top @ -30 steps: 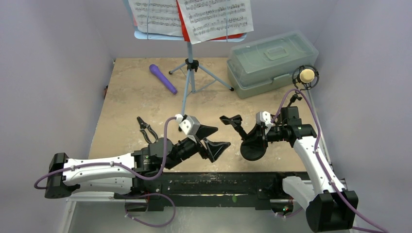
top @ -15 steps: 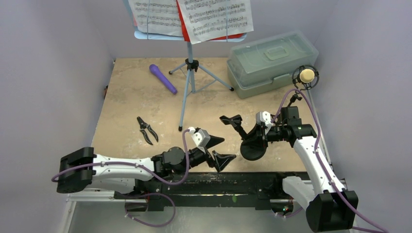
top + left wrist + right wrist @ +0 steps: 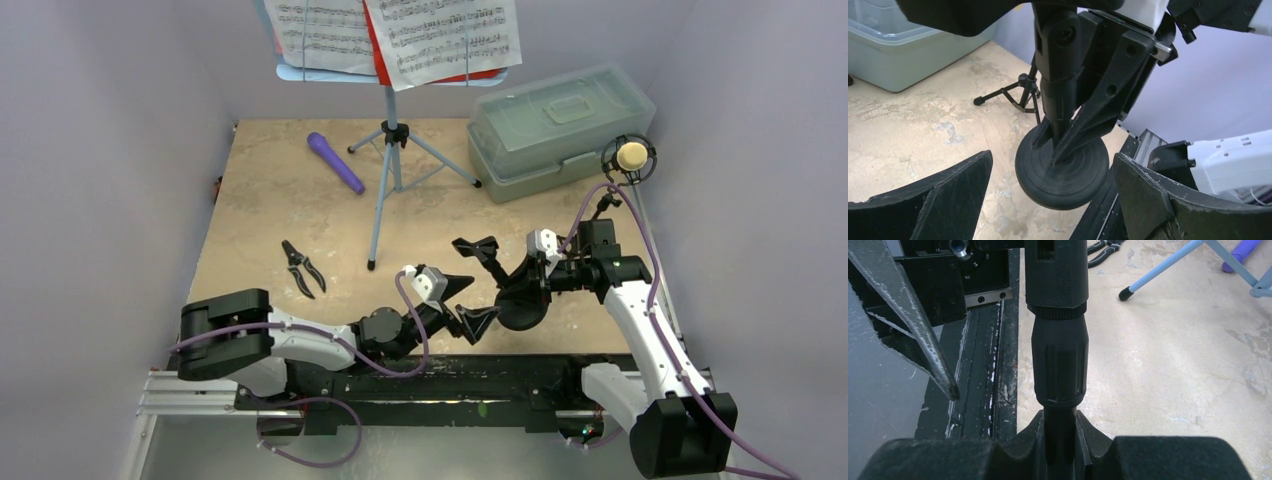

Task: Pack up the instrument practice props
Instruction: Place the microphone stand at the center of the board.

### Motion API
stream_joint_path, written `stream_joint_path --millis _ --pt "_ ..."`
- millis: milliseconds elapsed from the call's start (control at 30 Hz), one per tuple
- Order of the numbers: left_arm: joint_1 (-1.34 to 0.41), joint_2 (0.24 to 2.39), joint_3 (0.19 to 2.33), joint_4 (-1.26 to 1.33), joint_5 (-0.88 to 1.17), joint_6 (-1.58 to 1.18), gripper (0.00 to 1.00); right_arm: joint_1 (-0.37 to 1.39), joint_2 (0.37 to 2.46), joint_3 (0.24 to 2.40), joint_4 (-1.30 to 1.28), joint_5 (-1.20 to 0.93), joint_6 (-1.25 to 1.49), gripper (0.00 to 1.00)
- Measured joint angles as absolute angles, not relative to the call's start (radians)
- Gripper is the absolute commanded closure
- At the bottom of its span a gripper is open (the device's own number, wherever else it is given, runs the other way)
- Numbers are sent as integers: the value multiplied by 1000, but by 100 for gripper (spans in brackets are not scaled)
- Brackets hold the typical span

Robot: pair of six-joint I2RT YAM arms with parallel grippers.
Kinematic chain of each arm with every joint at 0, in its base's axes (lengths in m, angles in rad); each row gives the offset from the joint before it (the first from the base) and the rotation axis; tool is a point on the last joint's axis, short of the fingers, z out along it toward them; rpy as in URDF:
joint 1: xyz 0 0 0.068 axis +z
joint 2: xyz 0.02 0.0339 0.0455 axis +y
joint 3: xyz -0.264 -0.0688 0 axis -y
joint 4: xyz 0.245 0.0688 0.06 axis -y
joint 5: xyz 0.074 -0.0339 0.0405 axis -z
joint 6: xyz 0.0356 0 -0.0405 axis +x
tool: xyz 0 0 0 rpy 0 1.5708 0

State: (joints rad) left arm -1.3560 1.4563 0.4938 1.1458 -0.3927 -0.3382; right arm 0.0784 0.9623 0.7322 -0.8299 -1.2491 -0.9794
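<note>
Round-base mic holder (image 3: pixel 1063 176), ridged black plastic disc

Purple microphone (image 3: pixel 335 162), pale-blue rack (image 3: pixel 392 105)

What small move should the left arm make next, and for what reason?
Probably ease the open left gripper forward so its fingers flank the round base of the black mic holder, then close. The right gripper already clamps the stem, and the base sits just ahead of the left fingers.
</note>
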Motion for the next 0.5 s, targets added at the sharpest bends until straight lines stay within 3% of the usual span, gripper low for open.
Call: stream_joint_path --millis 500 --pt "-1342 1644 522 1455 -463 -358 28 78 962 732 -830 -1251 -980 100"
